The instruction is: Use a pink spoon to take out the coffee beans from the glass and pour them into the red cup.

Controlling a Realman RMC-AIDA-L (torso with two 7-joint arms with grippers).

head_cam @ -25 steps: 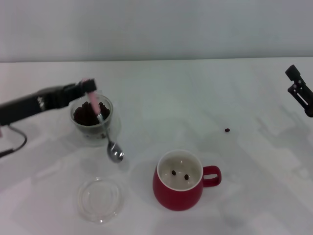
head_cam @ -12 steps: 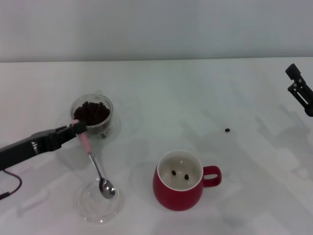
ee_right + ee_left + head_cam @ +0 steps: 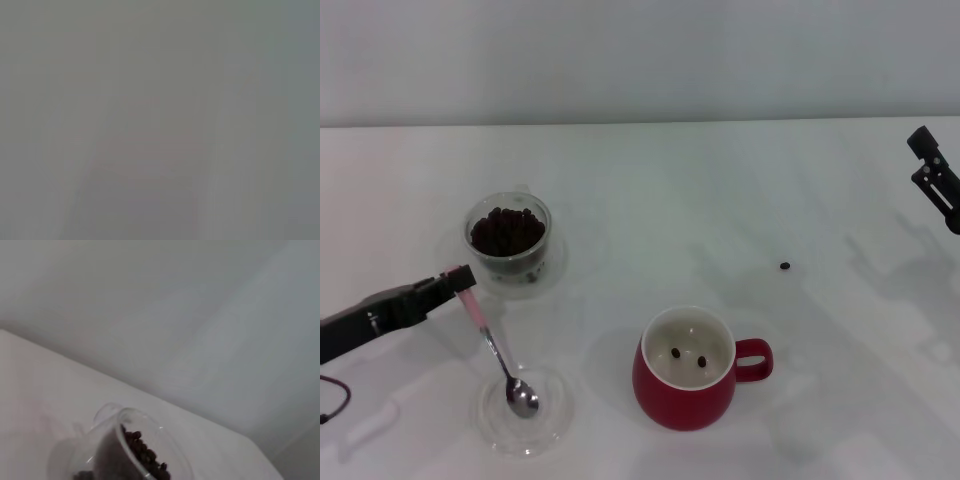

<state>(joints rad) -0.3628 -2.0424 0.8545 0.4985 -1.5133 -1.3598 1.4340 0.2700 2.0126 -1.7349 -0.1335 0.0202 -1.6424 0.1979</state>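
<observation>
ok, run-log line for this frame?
left end effector: holds pink spoon, bowl over glass dish | red cup: two beans | right end effector: parked

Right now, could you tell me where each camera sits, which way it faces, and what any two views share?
Head view: high on the robot, looking forward and down at the white table; shows the left gripper holding the pink spoon over the flat glass dish, the red cup, and the right gripper parked at the table's right edge.
Left wrist view: low on the left arm, facing the wall; no fingers visible.
Right wrist view: blank grey, nothing recognisable.
Shared: head and left wrist views both show the glass of coffee beans.
</observation>
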